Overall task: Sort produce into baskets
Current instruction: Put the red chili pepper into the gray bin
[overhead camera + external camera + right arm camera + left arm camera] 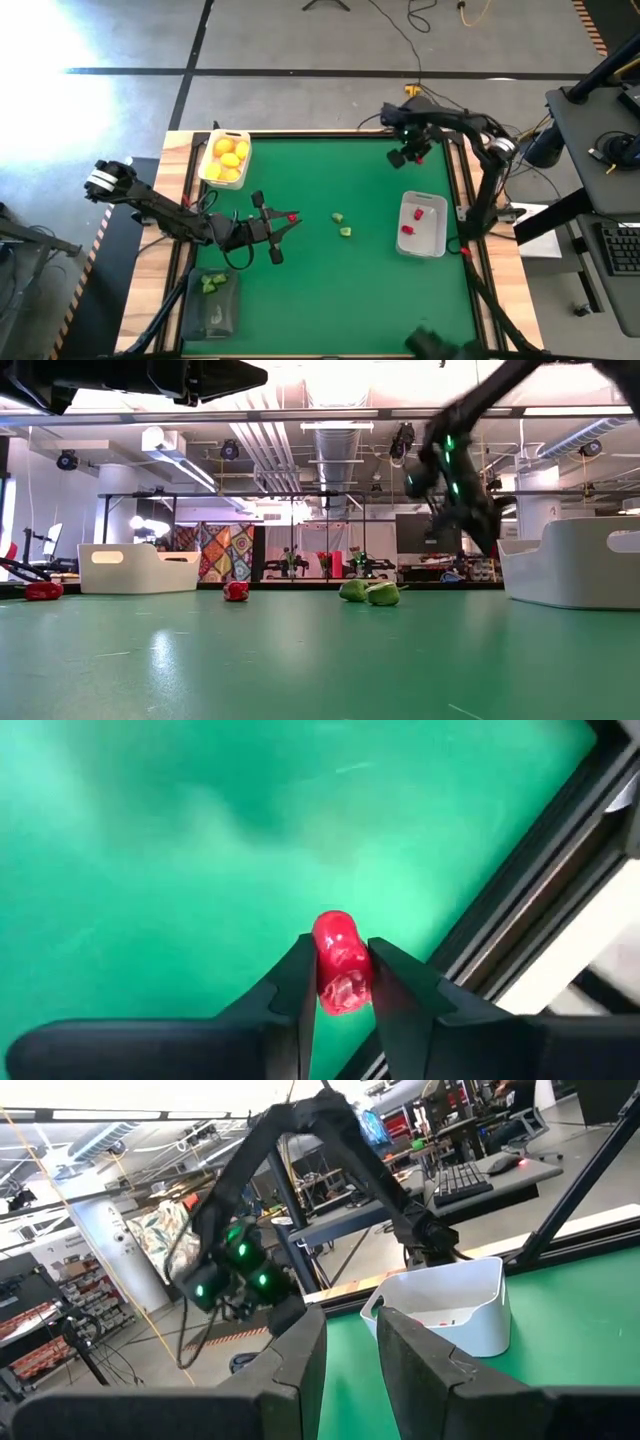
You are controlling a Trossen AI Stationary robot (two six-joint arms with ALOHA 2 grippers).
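Green table beneath right gripper, fingers clamped around red piece.

The green table top is carrying three baskets and loose produce. Two green pieces are lying together near its middle. Well to the right of them, the white basket with red pieces is sitting near the right edge. Just left of them, a red piece is lying on the mat. Farther left, the basket of yellow fruit is occupying the far corner and the dark basket the near corner.
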